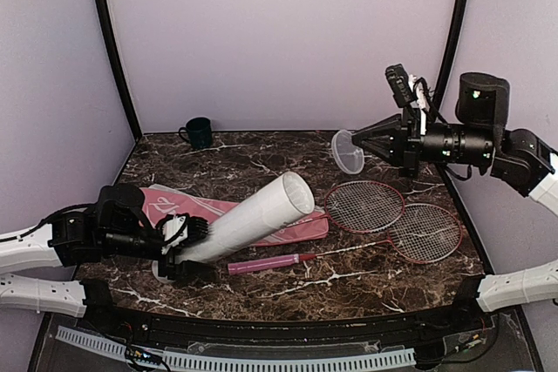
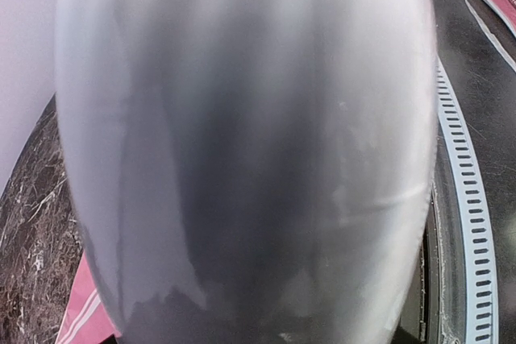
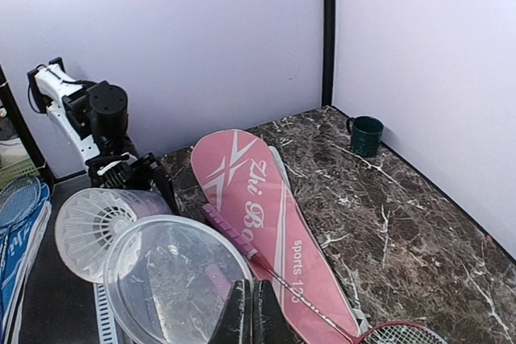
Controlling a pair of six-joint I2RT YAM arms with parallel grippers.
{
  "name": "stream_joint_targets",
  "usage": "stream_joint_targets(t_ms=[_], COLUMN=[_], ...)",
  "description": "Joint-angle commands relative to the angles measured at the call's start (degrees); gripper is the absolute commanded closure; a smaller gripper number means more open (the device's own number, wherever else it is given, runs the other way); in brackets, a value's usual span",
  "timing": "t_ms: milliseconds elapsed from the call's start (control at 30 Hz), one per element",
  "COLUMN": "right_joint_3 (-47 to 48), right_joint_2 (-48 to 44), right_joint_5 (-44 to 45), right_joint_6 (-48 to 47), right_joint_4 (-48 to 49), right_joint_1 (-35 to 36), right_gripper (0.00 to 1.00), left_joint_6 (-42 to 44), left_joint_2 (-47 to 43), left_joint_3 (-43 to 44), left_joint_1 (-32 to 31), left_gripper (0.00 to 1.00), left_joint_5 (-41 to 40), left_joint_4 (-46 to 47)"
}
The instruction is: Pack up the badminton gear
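Tube (image 2: 242, 151), shuttlecock (image 3: 93, 227) inside, fills frame centre, clamped by L gripper (image 1: 187, 248); R gripper (image 3: 251, 289) pinches lid (image 3: 173, 279). Rackets (image 1: 377, 206), bag (image 1: 200, 208) unpacked, on counter.

Soft, even light fills the top view, which is sharp throughout; the white tube (image 1: 253, 215) throws only a faint shadow on the glossy counter (image 1: 261, 158). From my left wrist it sits too near the lens: all blur, a dark band down its middle, pale sheen either side. My right wrist view is bright, with a glow in its upper left corner and faint glare on the clear lid (image 3: 173, 279).
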Motion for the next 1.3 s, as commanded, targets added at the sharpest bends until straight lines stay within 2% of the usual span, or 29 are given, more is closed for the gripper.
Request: stream_joint_targets(t_ms=[0,333,500,767,1267], right_joint_3=[2.44,5.33,6.75,7.79,4.97], right_joint_2=[1.74,7.78,9.85,10.17,9.98], right_joint_5=[0.69,14.19,17.61,24.64,16.86], right_joint_6=[-0.99,-1.76,-2.28,-3.56,-4.29], right_joint_4=[1.62,2.26,1.71,0.48,1.27], right_joint_1=[5.52,19.54,21.97,22.17,22.18], right_gripper=[1.0,1.0,1.0,1.0,1.0], left_joint_6=[-0.86,-1.12,-0.97,-0.57,-0.52], left_joint_2=[-1.34,-0.57,-0.55,-0.49,-0.13], left_joint_3=[1.35,0.97,0.69,0.48,0.54], left_joint_1=[0.04,0.11,0.04,0.07,0.05], left_gripper=[0.66,0.67,0.67,0.67,0.67], left_joint_5=[0.18,0.44,0.42,0.84,0.27], left_joint_4=[2.77,3.34,3.58,4.01,4.7])
